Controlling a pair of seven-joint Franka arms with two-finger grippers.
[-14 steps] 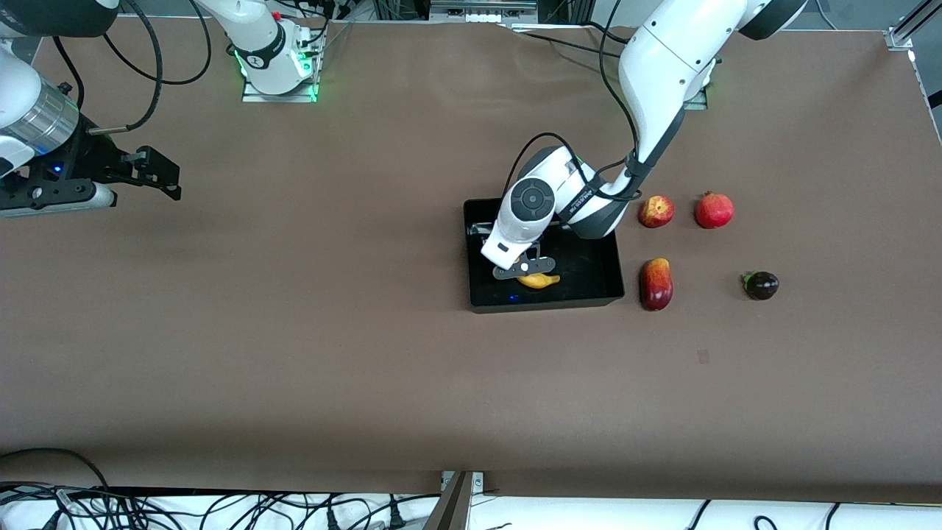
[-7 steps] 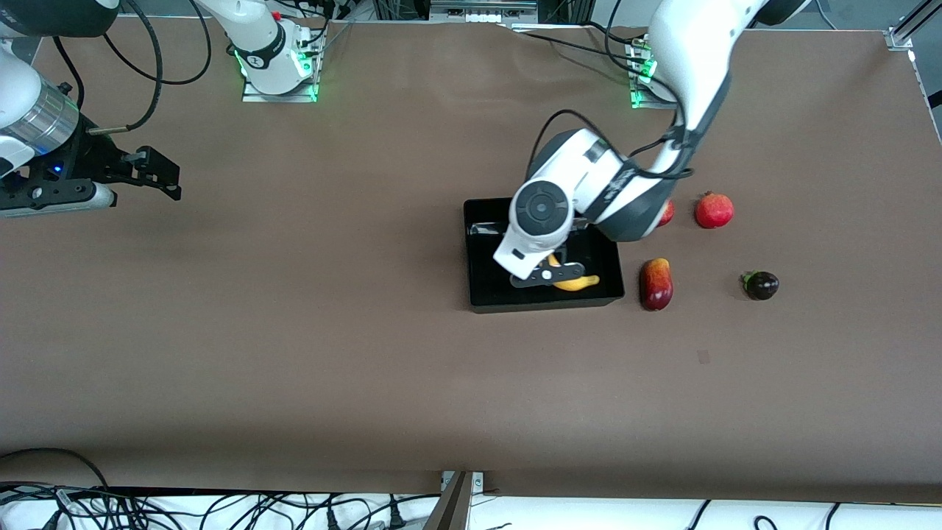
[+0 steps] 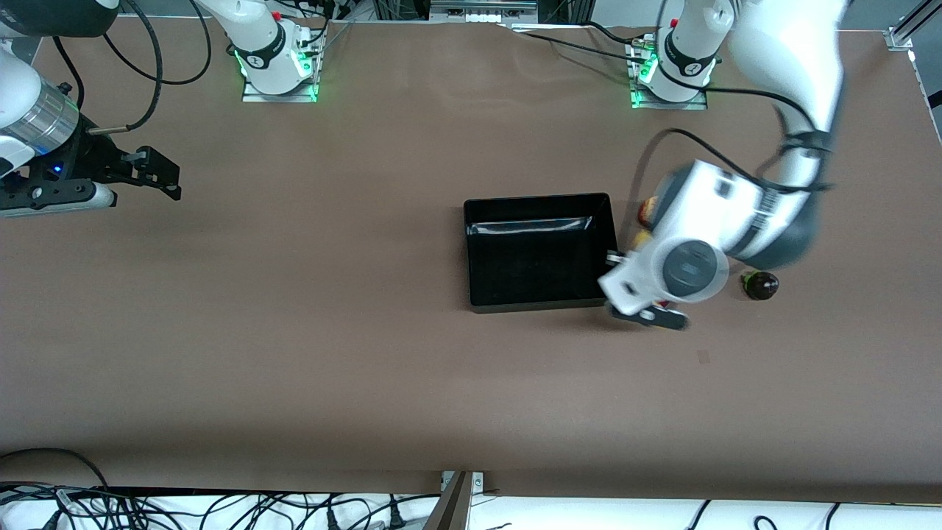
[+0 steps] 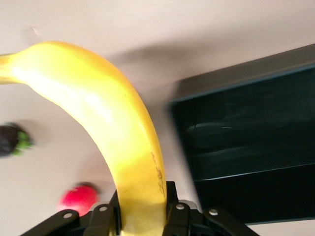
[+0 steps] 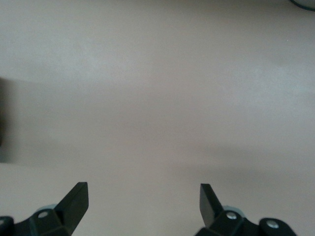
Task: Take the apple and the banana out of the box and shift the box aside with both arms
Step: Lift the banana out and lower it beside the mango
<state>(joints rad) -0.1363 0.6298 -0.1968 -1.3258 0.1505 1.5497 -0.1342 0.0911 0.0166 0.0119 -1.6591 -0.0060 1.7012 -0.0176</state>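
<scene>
My left gripper (image 3: 649,312) is shut on the yellow banana (image 4: 113,128), whose curved body juts out from between the jaws in the left wrist view (image 4: 142,212). It hangs over the table just beside the black box (image 3: 468,250), at the box's corner toward the left arm's end. The box is empty and also shows in the left wrist view (image 4: 246,137). The red apple (image 3: 648,210) peeks out from under the left arm. My right gripper (image 3: 158,174) is open and empty, waiting over bare table (image 5: 142,196) at the right arm's end.
A small dark fruit with a green stem (image 3: 760,285) lies toward the left arm's end and shows in the left wrist view (image 4: 12,140). A red fruit (image 4: 78,197) lies under the left gripper. The left arm hides the other fruits beside the box.
The left gripper has carried the banana up out of the box and swung toward the left arm's end, now covering the fruits beside it. The right arm has not moved.
</scene>
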